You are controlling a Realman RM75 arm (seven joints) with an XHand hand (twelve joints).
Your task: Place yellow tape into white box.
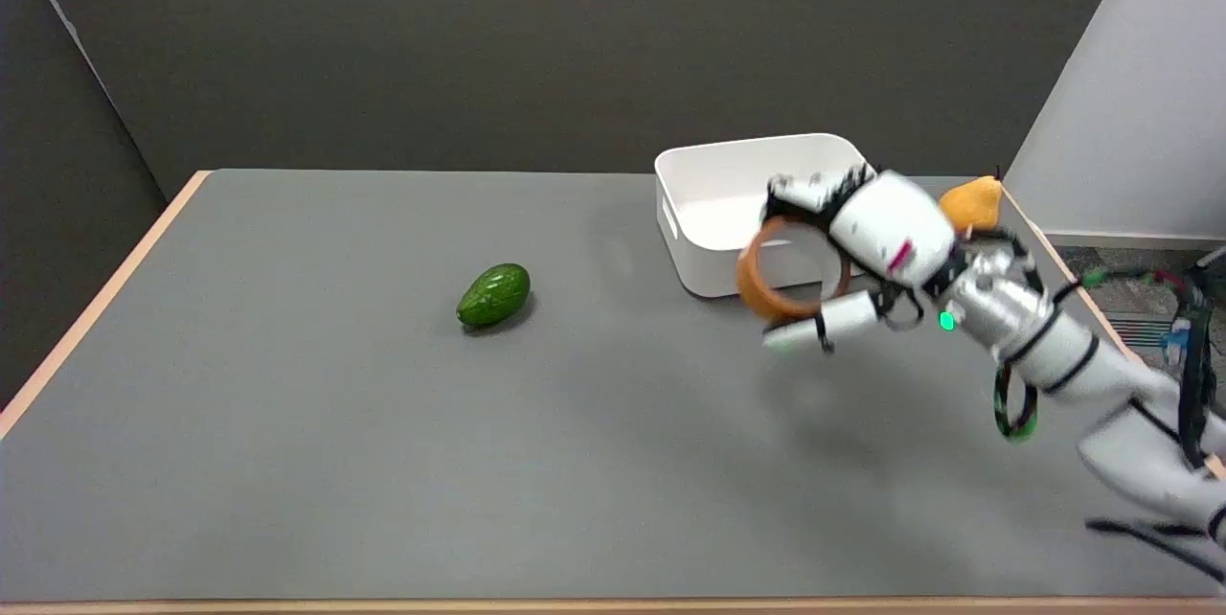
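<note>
While the yellow tape [766, 294], an orange-yellow ring standing on edge, hung right of centre over the near rim of the white box [728, 176], the right hand [867, 246] grasped it from the lower right, fingers over its top and thumb beneath.

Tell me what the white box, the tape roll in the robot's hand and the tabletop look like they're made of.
White box: probably plastic, with smooth walls, rounded corners and a soft sheen. Yellow tape, held by the right hand: a thin orange-yellow ring, likely wound adhesive tape; motion blur hides its texture. Table: a matte grey top, possibly laminate, with a pale wood-coloured edge.
</note>
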